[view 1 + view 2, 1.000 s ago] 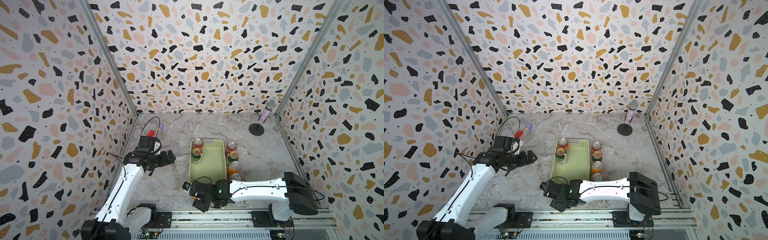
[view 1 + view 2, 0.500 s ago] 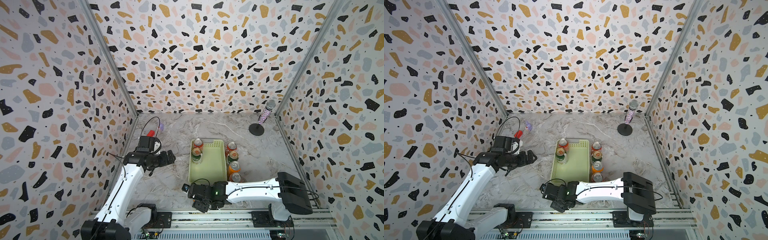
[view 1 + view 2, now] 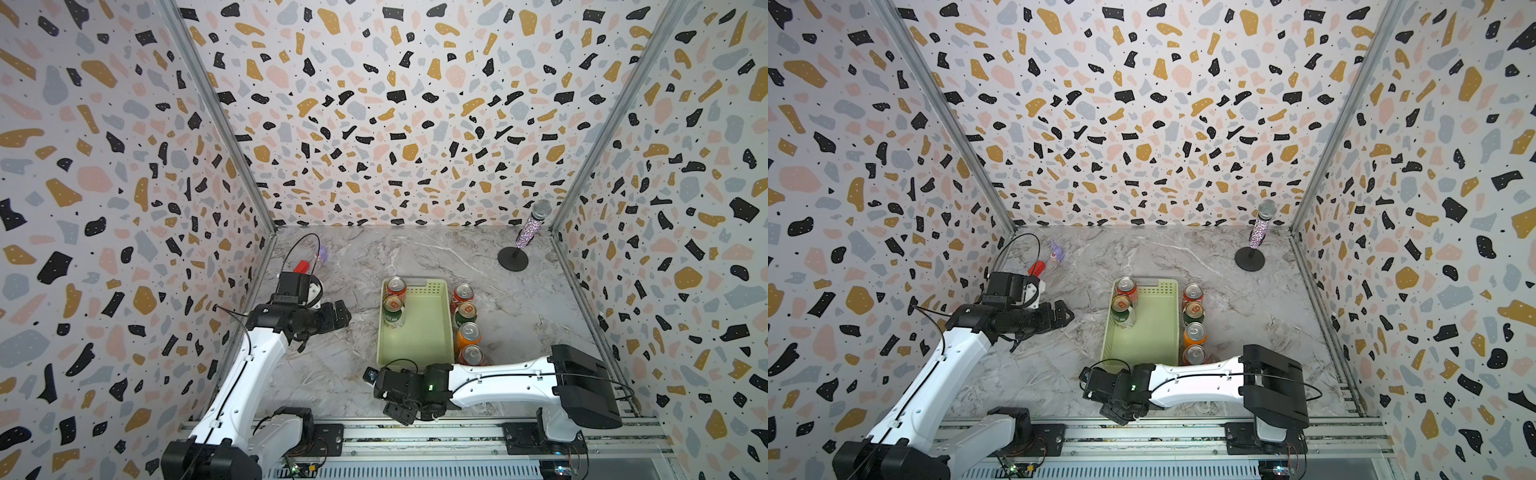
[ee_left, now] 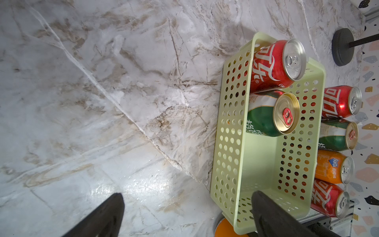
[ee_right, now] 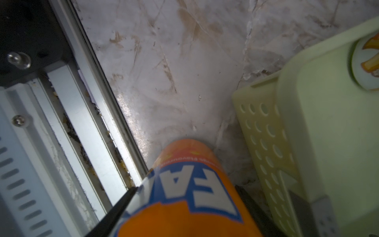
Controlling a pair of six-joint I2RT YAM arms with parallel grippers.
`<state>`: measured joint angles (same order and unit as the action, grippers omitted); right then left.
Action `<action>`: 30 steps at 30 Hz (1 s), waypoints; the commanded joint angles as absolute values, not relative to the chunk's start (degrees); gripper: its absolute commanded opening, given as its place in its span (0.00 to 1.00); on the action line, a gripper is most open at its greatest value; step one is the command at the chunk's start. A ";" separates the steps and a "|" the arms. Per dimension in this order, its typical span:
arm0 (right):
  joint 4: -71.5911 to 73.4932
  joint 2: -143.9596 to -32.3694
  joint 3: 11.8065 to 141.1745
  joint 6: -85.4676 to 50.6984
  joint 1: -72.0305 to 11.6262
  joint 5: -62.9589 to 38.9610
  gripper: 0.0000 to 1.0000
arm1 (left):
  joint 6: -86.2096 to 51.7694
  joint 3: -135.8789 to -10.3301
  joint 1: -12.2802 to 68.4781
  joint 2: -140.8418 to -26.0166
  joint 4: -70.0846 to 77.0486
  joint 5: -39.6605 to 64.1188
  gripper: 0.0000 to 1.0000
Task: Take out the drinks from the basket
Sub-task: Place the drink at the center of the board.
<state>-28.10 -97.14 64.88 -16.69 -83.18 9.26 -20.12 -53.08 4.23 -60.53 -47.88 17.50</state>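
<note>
Gripping an orange Fanta can [image 5: 188, 164], R gripper [image 5: 182, 195] is closed on it just off the basket's [image 3: 419, 345] near end, by the base rail [image 5: 92, 123]. L gripper [image 3: 343, 314] hangs wide open, empty, left of basket. In basket, far end: red Coca-Cola can [image 3: 395, 286], dark green can [image 3: 392, 309]. On counter [image 3: 353, 270] along basket's right side, far to near: red can [image 3: 462, 293], green can [image 3: 465, 312], orange can [image 3: 468, 334], 2nd red can [image 3: 471, 355].
</note>
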 commanded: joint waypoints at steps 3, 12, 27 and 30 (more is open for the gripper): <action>-30.29 -96.37 67.71 -17.23 -83.49 10.97 0.72 | -19.64 -52.56 4.13 -59.92 -46.85 17.49 1.00; -29.70 -94.41 68.69 -17.01 -83.47 12.21 0.86 | -19.62 -52.56 4.13 -59.94 -46.85 17.49 1.00; -30.45 -82.74 70.57 -19.20 -79.67 15.84 0.87 | -19.47 -52.56 4.13 -59.89 -46.85 17.08 1.00; -29.88 -80.71 70.58 -20.44 -76.08 13.67 0.87 | -19.46 -52.55 4.13 -59.68 -46.89 16.80 1.00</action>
